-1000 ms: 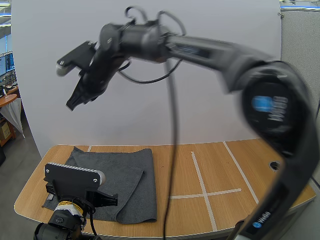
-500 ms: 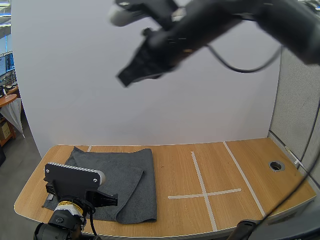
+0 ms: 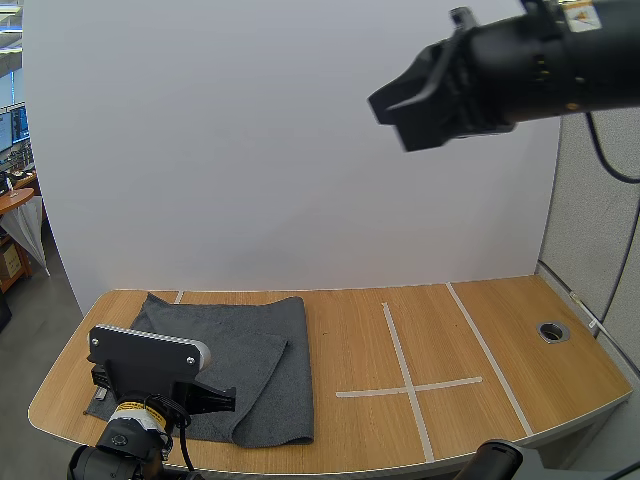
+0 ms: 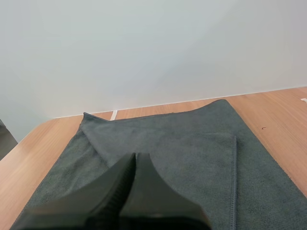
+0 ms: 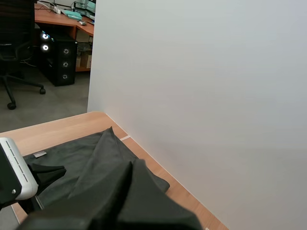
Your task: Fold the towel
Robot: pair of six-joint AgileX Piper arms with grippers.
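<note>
While the dark grey cloth towel (image 3: 262, 345) is lying partly folded on the left end of the light wooden table (image 3: 500, 340), my left gripper (image 4: 135, 156) is hovering just over it, fingers pressed together on nothing. My right gripper (image 3: 398, 112) is hanging high above the table, likewise closed and empty.

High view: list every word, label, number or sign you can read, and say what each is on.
Nothing can be read as text.
Yellow sticker on the right arm: too small to read.
Yellow label on the left arm: too small to read.
</note>
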